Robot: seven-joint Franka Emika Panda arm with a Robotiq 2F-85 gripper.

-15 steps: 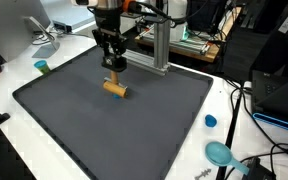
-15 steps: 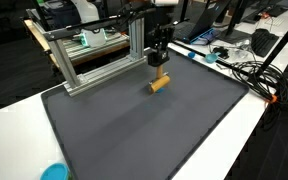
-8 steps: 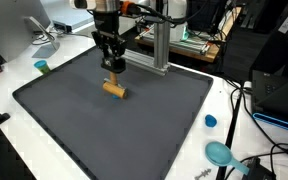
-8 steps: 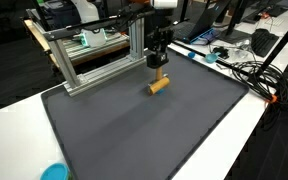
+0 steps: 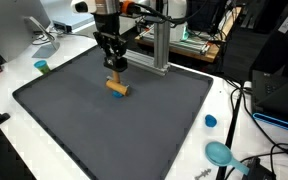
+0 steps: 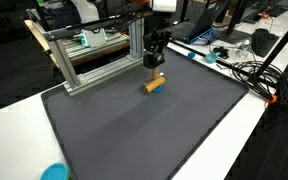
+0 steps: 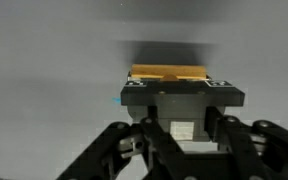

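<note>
In an exterior view, the gripper (image 5: 113, 67) stood over the far part of the dark grey mat (image 5: 134, 130), with the tan wooden cylinder (image 5: 117, 87) directly beneath its fingertips. In an exterior view, the tan wooden cylinder (image 6: 155, 84) had shifted slightly sideways compared with half a second earlier. The gripper (image 6: 154, 64) had barely moved. The wrist view showed the jaws closed on the black holder above the tan wooden cylinder (image 7: 169, 73). The grip appeared settled.
</note>
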